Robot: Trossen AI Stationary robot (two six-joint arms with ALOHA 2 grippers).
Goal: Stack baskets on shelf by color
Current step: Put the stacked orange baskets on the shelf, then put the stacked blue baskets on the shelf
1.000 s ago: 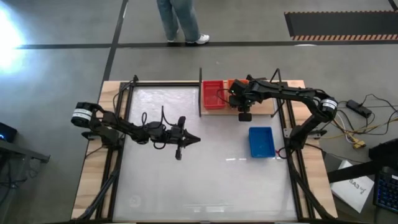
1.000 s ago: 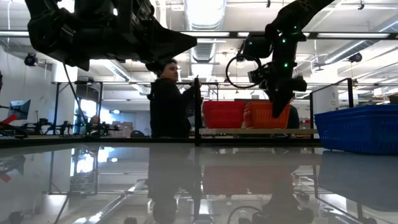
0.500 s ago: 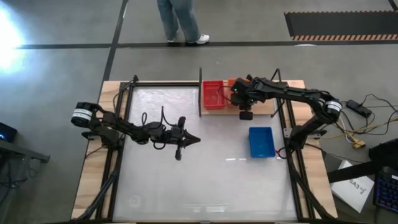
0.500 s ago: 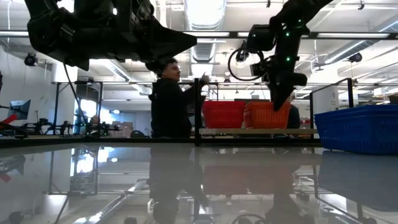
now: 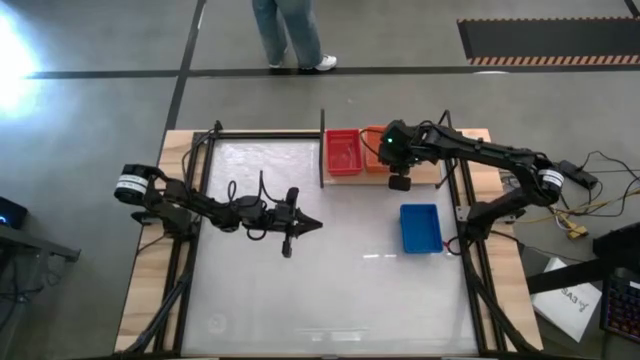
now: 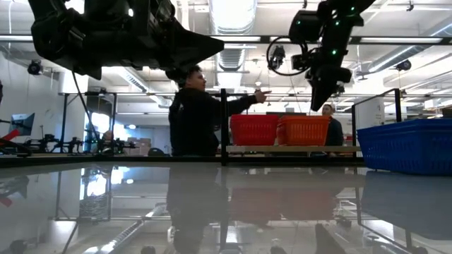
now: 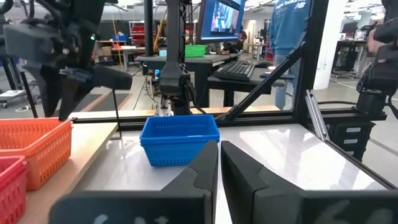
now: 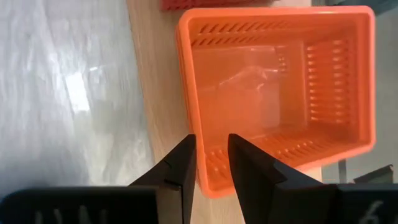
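An orange basket (image 5: pixel 372 152) stands beside a red basket (image 5: pixel 343 152) on the light-wood shelf (image 5: pixel 425 172) at the table's far edge. Both also show in the low view, the orange basket (image 6: pixel 305 130) to the right of the red basket (image 6: pixel 254 130). A blue basket (image 5: pixel 420 228) rests on the white tabletop at the right. My right gripper (image 8: pixel 211 146) hangs above the orange basket's near rim (image 8: pixel 208 180), pointing down, its fingers a small gap apart and empty. It is clear of the basket in the low view (image 6: pixel 319 102). My left gripper (image 5: pixel 312 224) is shut and empty over the table's middle left.
A black upright post (image 5: pixel 322 150) stands at the shelf's left end beside the red basket. A person (image 6: pixel 194 113) stands beyond the table's far edge with an arm stretched out. The tabletop between my left gripper and the blue basket is bare.
My right gripper has risen from the orange basket's rim to well above it. The basket has stayed on the shelf. The person behind the table has stretched an arm out.
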